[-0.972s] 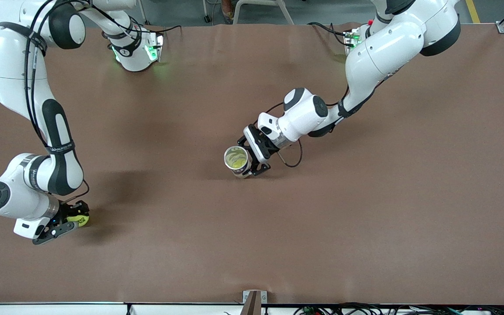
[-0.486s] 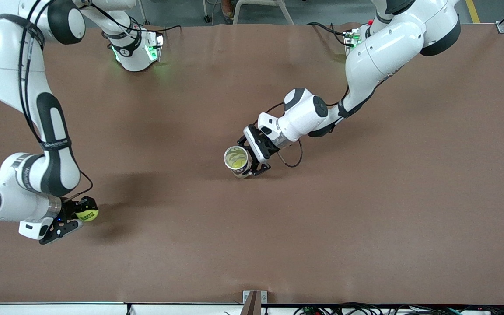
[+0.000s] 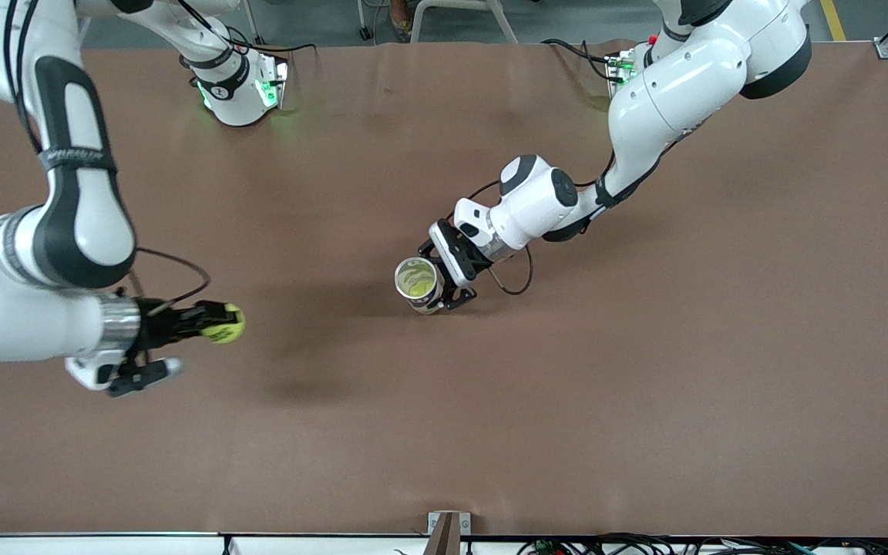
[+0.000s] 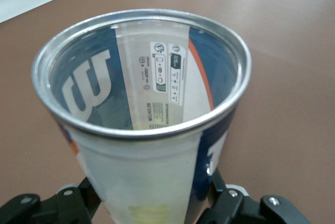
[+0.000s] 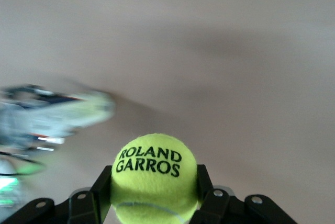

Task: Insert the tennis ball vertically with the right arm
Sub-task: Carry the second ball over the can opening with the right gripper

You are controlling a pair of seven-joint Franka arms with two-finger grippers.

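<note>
Right gripper (image 3: pixel 216 324) clamped on tennis ball (image 3: pixel 224 323) above table (image 3: pixel 644 385), ball's lettering legible only in right wrist view, left gripper (image 3: pixel 444 287) gripping upright can (image 3: pixel 418 282) mid-table, its fingers mostly cut off in left wrist view.

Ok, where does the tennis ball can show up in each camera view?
Front view: the can stands upright mid-table, clamped by the left pincer.
Left wrist view: can fills the picture, open mouth up.
Right wrist view: a blurred shape that may be the can; cannot tell.
Shared landmark: brown table.
</note>
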